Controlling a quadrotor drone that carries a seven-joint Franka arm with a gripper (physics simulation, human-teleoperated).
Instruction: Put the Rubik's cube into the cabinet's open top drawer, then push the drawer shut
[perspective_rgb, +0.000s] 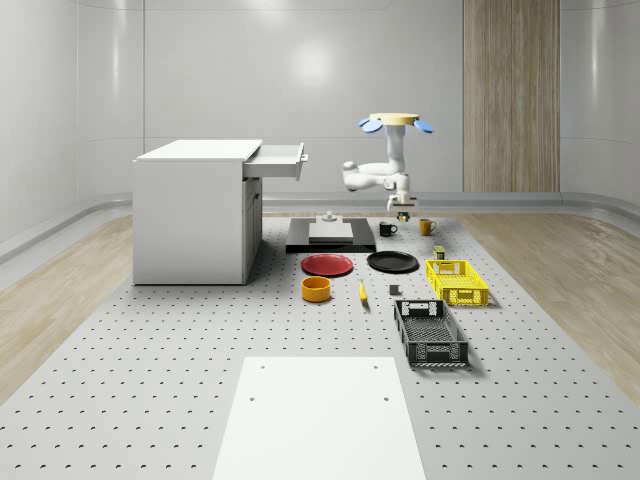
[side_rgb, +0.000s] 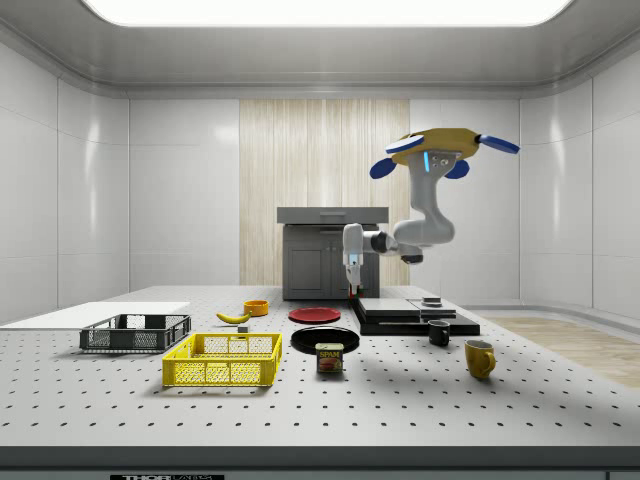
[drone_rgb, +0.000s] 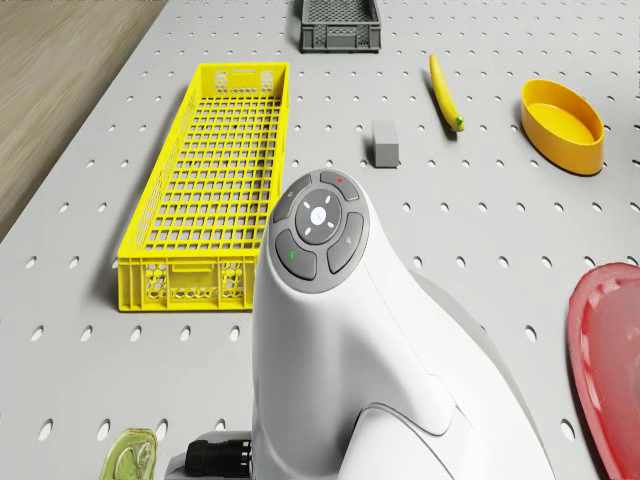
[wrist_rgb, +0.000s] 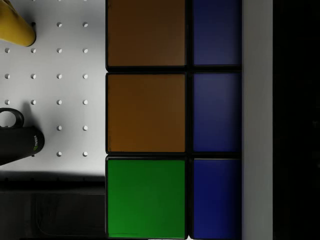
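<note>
The drone (perspective_rgb: 397, 122) hovers high over the perforated table (perspective_rgb: 150, 340), out past the open end of the white cabinet (perspective_rgb: 190, 215), its white arm (perspective_rgb: 375, 172) bent downward. The gripper (perspective_rgb: 403, 211) hangs above the table, off to one side of the two mugs, and up against the wrist camera sits the Rubik's cube (wrist_rgb: 172, 120), orange, green and blue tiles, pinched between the fingers and off the table. So the carry is in hand, by my reading: cube lifted, nothing delivered yet. The top drawer (perspective_rgb: 275, 160) juts open from the cabinet, well apart from the gripper and higher than it. Next move calls for a climb and a crossing toward the cabinet, getting the cube above the drawer's rim before letting go, then a push on the drawer front.

Writing? The small tin (side_rgb: 329, 358) beside the yellow mesh basket (side_rgb: 224, 359) reads SPAM. The black mug (wrist_rgb: 20, 142) carries a small green logo, too small to read.
</note>
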